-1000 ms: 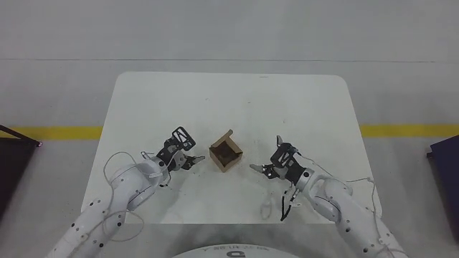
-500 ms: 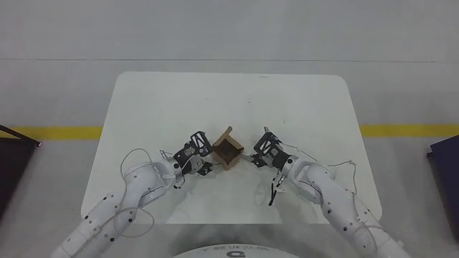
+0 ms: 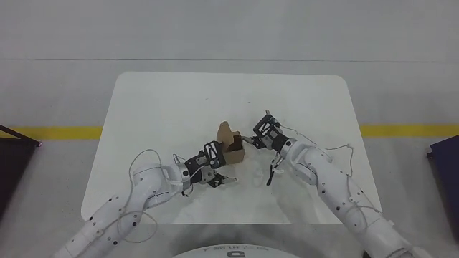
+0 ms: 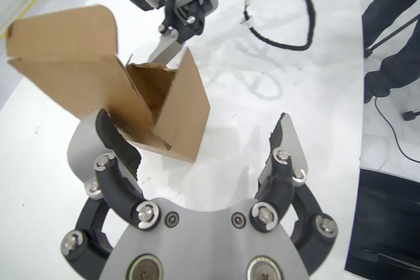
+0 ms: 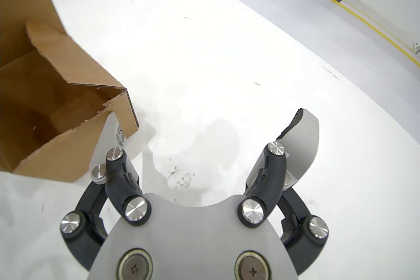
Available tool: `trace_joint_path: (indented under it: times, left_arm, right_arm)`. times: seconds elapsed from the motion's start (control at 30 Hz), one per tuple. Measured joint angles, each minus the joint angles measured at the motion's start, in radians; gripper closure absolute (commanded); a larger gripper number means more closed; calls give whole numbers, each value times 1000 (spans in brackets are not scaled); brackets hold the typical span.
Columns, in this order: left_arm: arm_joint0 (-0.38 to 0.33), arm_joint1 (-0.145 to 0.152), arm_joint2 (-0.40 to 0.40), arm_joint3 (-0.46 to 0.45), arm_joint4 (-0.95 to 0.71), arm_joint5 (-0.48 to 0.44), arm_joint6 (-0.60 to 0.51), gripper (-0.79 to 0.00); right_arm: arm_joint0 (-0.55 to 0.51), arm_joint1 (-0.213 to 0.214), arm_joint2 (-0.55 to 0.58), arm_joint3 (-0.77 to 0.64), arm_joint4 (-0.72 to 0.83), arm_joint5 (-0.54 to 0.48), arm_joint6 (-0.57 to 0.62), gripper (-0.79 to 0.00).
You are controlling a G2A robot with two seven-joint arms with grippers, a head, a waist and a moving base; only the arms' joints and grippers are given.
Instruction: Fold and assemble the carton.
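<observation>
A small brown carton [image 3: 231,145] stands upright near the table's middle, its top open and one tall flap [image 4: 62,32] raised. My left gripper [image 3: 215,163] is open at the carton's near side. In the left wrist view the carton [image 4: 157,104] rests against one finger [image 4: 113,138] while the other finger [image 4: 285,143] is free. My right gripper [image 3: 252,137] is open at the carton's right side. In the right wrist view one fingertip shows in front of the carton's wall, and the other finger [image 5: 303,130] hangs over bare table. The right gripper [image 4: 170,18] also touches the carton's far wall in the left wrist view.
The white table [image 3: 301,100] has free room on all sides of the carton. A black cable [image 3: 273,172] hangs from the right arm onto the table. A yellow floor line [image 3: 401,130] runs past both table sides.
Both grippers closed in on the carton from either side. The left one swung round to its near side. The carton shifted slightly away from me and turned.
</observation>
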Motion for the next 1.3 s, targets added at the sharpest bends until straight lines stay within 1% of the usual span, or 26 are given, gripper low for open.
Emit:
trace_joint_path:
  times: [0.17, 0.3, 0.47, 0.67, 0.77, 0.87, 1.0, 1.1, 1.2, 1.27, 1.3]
  left_arm:
    - [15, 4, -14, -33, -9, -1, -20, -785]
    - [44, 7, -59, -23, -63, 74, -43, -785]
    - [80, 17, -124, -37, -95, 124, -45, -785]
    - [143, 31, -213, -100, -158, 142, -45, -785]
    - [170, 34, -261, -146, -253, 161, -52, -785]
    - [177, 30, -301, -182, -396, 235, -109, -785]
    - [146, 19, -297, -224, -548, 336, -211, -785]
    - [121, 10, -273, -218, -632, 404, -255, -785]
    - [100, -2, -244, -200, -695, 468, -255, -785]
    - [83, -10, -223, -186, -720, 499, -247, -748]
    - [76, -13, -214, -179, -731, 513, -242, -714]
  right_arm:
    - [36, -15, -26, 22, -11, -17, -12, -785]
    - [39, -21, -34, 26, -24, -19, -12, -785]
    - [5, -17, -15, 1, -36, -31, -22, -785]
    - [-58, -4, 31, -46, -39, -44, -32, -785]
    - [-85, 1, 58, -65, -25, -42, -38, -785]
    - [-113, 7, 90, -85, -16, -41, -42, -785]
    - [-147, 14, 125, -111, -21, -47, -38, -785]
    - [-165, 16, 141, -124, -27, -48, -36, -785]
    - [-181, 18, 152, -135, -34, -44, -40, -785]
    - [-191, 18, 157, -141, -39, -42, -41, -785]
    - [-195, 18, 159, -143, -41, -42, -41, -785]
